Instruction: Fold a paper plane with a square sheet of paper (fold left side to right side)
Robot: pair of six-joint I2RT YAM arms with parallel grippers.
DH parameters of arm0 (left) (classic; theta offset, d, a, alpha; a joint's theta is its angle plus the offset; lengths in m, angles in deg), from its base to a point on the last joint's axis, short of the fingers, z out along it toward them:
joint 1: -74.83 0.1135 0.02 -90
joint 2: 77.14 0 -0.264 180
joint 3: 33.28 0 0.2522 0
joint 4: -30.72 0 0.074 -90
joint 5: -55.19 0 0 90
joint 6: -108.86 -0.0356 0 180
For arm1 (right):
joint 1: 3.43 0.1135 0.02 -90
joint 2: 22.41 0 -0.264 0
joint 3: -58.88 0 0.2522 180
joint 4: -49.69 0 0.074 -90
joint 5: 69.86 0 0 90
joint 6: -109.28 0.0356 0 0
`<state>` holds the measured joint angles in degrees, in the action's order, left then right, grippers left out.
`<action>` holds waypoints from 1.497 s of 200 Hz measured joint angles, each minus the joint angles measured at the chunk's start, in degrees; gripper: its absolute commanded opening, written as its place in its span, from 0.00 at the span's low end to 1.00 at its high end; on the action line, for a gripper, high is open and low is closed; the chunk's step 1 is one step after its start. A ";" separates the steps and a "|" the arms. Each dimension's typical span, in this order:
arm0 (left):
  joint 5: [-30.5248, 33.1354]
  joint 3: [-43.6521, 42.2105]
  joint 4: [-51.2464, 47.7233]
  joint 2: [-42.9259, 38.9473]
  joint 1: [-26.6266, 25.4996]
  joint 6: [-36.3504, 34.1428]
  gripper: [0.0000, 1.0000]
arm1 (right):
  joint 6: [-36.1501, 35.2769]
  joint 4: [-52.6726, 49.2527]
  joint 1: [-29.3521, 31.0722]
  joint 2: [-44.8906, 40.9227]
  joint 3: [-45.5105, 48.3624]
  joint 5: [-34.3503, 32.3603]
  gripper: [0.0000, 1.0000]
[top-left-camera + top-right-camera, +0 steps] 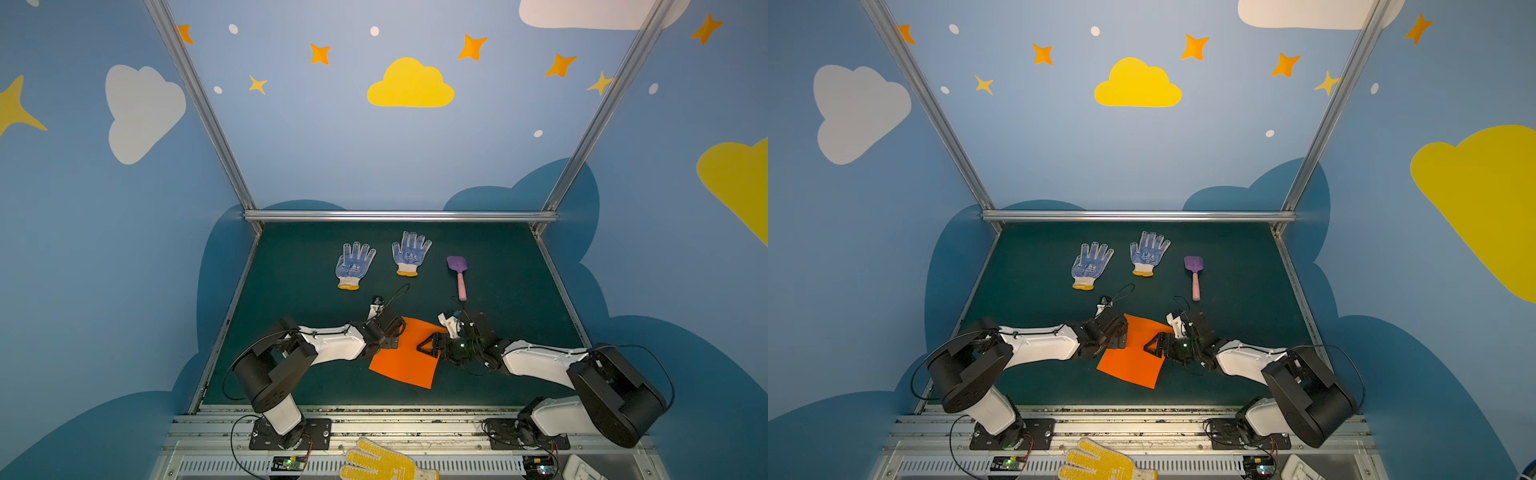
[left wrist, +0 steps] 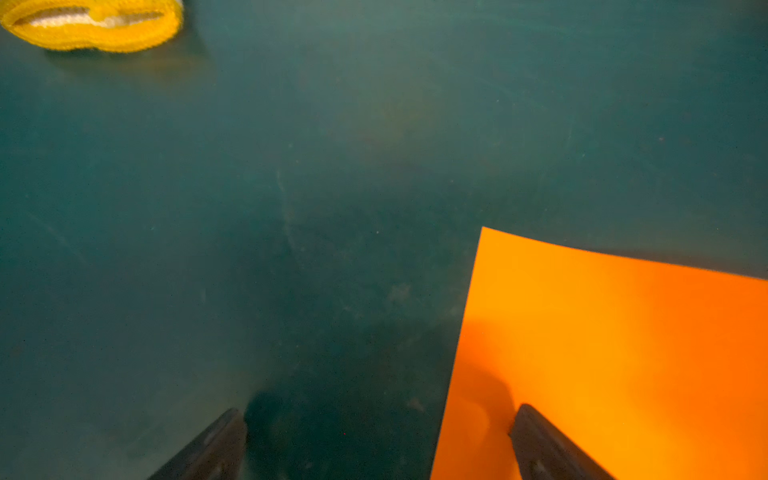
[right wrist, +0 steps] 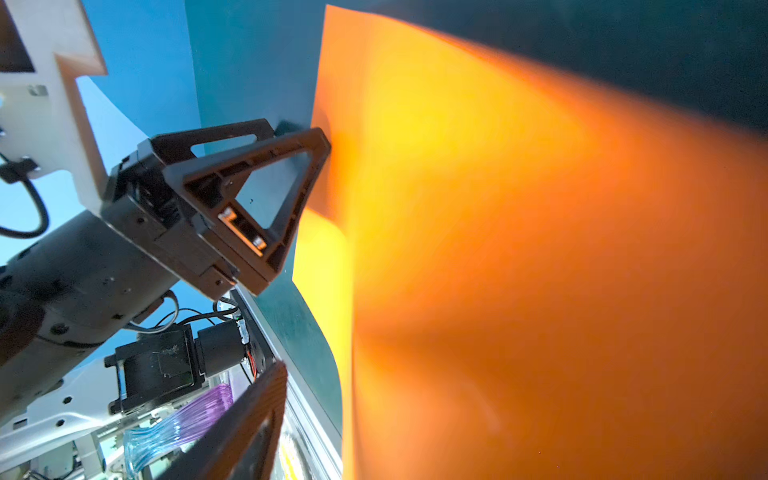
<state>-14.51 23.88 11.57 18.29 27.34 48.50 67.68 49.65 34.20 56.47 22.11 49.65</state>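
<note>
1. Square sheet of paper: orange, unfolded, lying skewed on the table near the front edge, between my two arms.
2. My left pincer: wide open, holding nothing. It sits at the sheet's left edge. In the left wrist view one finger is over the paper and the other is over bare table.
3. My right pincer: at the sheet's right edge, near its far corner. Jaws apart. The right wrist view shows only one of its own fingers, clear of the paper's edge; the sheet hides the other. Can't tell if it touches the paper.
4. The paper fills the right wrist view, blurred and bowed; that side looks lifted off the table.
5. Farther back, well apart from the sheet: two blue-dotted gloves side by side, with the toy shovel to their right.
6. Yellow dotted glove lies on the rail in front of the table.
</note>
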 measured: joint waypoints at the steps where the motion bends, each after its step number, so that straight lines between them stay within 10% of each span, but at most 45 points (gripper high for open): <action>1: 0.00 0.00 0.00 0.00 0.00 0.00 1.00 | 0.07 -0.04 0.02 -0.11 0.11 -0.04 0.72; 79: 0.20 -0.24 0.11 -0.17 -0.11 0.20 1.00 | 0.63 -4.52 0.35 -3.54 1.57 -3.06 0.58; 194: 0.15 -1.60 -1.11 -2.43 -0.17 1.01 1.00 | -5.46 -15.23 -4.37 2.23 -6.54 -6.08 0.00; 299: -25.07 -7.08 8.76 -27.28 19.61 1.84 1.00 | -23.87 -61.05 -6.58 5.49 -57.96 -10.27 0.00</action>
<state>-39.58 16.80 20.33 -8.98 46.95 50.34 43.81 -11.40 27.62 61.95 -35.85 39.38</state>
